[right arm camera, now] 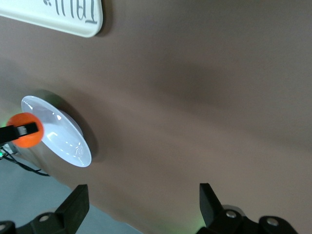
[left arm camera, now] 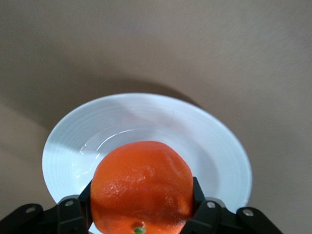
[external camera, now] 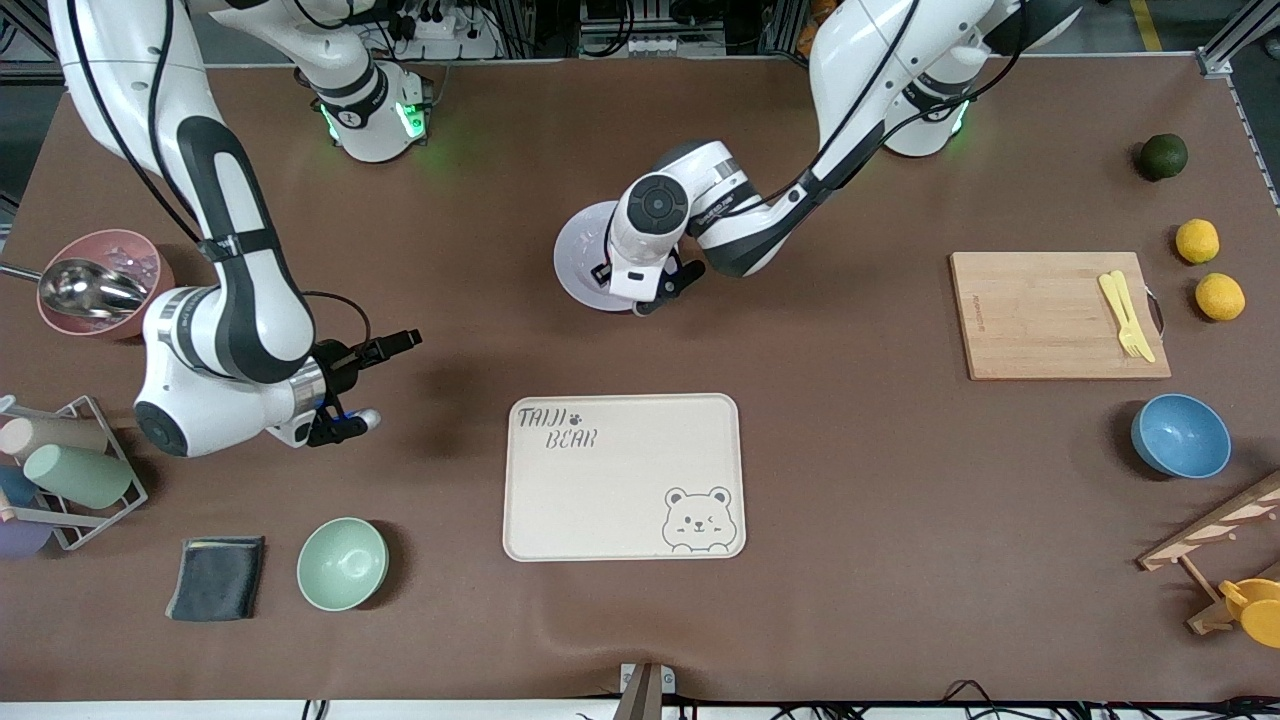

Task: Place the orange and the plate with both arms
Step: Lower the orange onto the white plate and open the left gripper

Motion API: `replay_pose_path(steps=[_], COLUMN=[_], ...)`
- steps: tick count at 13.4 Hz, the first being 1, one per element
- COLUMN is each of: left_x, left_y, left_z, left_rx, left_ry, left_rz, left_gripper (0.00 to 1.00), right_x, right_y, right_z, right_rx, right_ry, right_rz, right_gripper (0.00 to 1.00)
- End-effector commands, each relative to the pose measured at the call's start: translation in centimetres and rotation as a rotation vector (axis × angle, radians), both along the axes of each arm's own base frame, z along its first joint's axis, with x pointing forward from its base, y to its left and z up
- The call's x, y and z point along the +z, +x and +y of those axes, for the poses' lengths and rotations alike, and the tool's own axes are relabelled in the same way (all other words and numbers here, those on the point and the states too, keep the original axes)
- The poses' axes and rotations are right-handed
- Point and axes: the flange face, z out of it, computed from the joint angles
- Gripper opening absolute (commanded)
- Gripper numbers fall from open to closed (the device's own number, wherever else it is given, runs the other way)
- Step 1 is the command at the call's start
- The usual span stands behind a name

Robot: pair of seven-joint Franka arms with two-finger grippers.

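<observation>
The left gripper held the orange in closed jaws directly over the plate, the right gripper waited open-jawed above the tabletop; an early release risked the fruit rolling off.

Brown cloth-covered table fills the view. Grey floor above its top edge, yellow floor line, aluminium frame post.

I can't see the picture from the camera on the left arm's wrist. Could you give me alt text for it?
The left tool is shut on a bright orange, its black fingers pressing either side, and holds it above a pale round plate. The plate rests on the brown table, with nothing else in sight.
</observation>
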Motion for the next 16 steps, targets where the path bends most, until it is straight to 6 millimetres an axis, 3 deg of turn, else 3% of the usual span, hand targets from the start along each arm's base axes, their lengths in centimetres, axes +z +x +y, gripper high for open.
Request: replay_pose_path(steps=[1, 3, 4, 6, 8, 10, 13, 16], left_x=[-2.0, -3.5, -4.0, -4.5, -3.2, 0.6, 9.9, 20.2], left_y=[-2.0, -3.6, -4.2, -4.0, -2.8, -1.7, 1.4, 5.0], left_z=[-2.0, -3.0, -3.4, -3.3, -3.1, -2.9, -0.2, 6.0], left_rx=[0.025, 0.033, 0.028, 0.039, 0.069, 0.121, 0.159, 0.207], left_ry=[0.029, 0.056, 0.058, 0.065, 0.055, 0.044, 0.081, 0.123], left_rz=[-0.032, -0.064, -0.077, -0.096, -0.111, -0.149, -0.222, -0.293], left_gripper=[0.37, 0.42, 0.54, 1.00, 1.00, 1.00, 1.00, 1.00], right_x=[-0.6, -0.8, -0.6, -0.6, -1.5, -1.8, -2.6, -4.4], right_y=[-1.3, -2.2, -2.8, -4.0, -5.3, -6.6, -8.6, -11.9], right_z=[0.7, 1.5, 2.2, 3.1, 3.3, 4.5, 6.7, 10.8], right_rx=[-0.020, -0.025, -0.025, -0.037, -0.057, -0.074, -0.086, -0.082], right_ry=[0.048, 0.068, 0.081, 0.092, 0.090, 0.110, 0.128, 0.135], right_rz=[0.033, 0.049, 0.053, 0.048, 0.048, 0.053, 0.064, 0.071], right_gripper=[1.00, 1.00, 1.00, 1.00, 1.00, 1.00, 1.00, 1.00])
